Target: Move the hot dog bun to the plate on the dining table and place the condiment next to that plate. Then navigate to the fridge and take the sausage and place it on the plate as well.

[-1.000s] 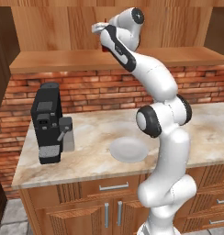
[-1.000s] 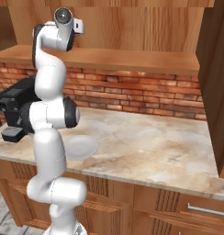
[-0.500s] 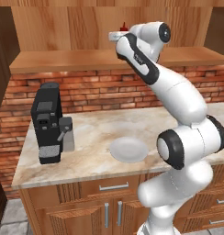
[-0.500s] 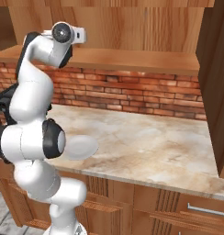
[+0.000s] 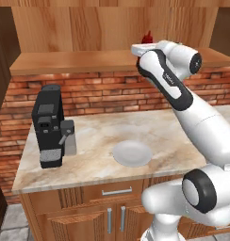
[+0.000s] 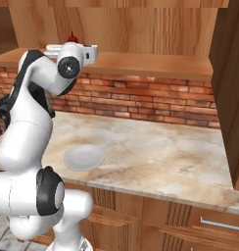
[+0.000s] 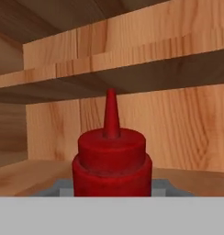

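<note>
Left base view: arm reaches up to the wooden shelf [image 5: 79,61] above the brick wall. Gripper [image 5: 144,47] sits at shelf height, right of centre. Red nozzle tip of the condiment [image 5: 147,36] pokes up just behind the hand. White plate [image 5: 131,153] lies on the counter [image 5: 88,160] below, coffee machine [image 5: 48,126] at the far left. No bun, brown plate or dining table here.

Right base view: same scene from the other side. Gripper [image 6: 53,49] points away from the camera, toward the shelf's back wall, condiment [image 6: 71,37] tip showing red just above the hand. White plate [image 6: 83,157] on the counter [image 6: 155,157] near the arm's base.

Hand view: condiment [image 7: 112,160] dead centre and very close, cap and nozzle upright, shelf board behind it. Fingertips hidden under the bottle's shoulders; jaws look clamped on the bottle body, so I judge it gripped.

Step in hand, as I judge: taking the condiment off the shelf for carrying to the dining table. To do it well: keep the bottle upright and the grip firm, lift only slightly since an upper board sits close above the nozzle, then draw straight out toward the near side before lowering. Watch the shelf lip and brick wall on the way down. Risk: slim bottle tilting in the grip if swung fast.
</note>
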Robot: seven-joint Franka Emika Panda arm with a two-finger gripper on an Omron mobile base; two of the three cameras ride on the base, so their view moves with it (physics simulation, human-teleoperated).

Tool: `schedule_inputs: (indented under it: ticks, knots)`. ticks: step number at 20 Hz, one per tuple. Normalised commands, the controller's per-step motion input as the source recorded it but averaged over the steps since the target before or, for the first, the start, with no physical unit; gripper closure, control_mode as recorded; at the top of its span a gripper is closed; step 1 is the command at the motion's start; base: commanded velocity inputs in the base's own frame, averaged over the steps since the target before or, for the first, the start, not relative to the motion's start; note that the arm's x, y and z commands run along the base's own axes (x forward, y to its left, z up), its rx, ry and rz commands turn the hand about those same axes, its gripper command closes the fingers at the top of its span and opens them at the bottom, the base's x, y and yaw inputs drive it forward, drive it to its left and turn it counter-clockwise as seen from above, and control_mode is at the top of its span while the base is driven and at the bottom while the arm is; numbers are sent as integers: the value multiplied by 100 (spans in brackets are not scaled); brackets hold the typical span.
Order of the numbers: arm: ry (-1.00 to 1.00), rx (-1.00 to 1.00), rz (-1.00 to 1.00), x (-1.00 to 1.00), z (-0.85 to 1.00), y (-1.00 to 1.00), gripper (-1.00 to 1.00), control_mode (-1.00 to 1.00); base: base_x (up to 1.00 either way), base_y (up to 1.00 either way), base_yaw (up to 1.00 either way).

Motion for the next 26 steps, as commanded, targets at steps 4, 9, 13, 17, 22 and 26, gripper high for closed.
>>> schedule_inputs:
  ticks: [4,9,13,17,22,26]
  knots:
    - [1,0,-1,-100,17,-8,100,-100,0,0,0]
    - [9,0,-3,-98,-24,0,100,-100,0,0,0]
    - [27,-6,-6,-46,-51,4,100,-100,0,0,0]
    - [33,-15,-6,-5,-76,21,100,-100,0,0,0]
    - [13,-14,-1,0,-51,20,100,100,-9,1,0]
    - [0,0,0,0,0,0,100,100,-93,0,-8]
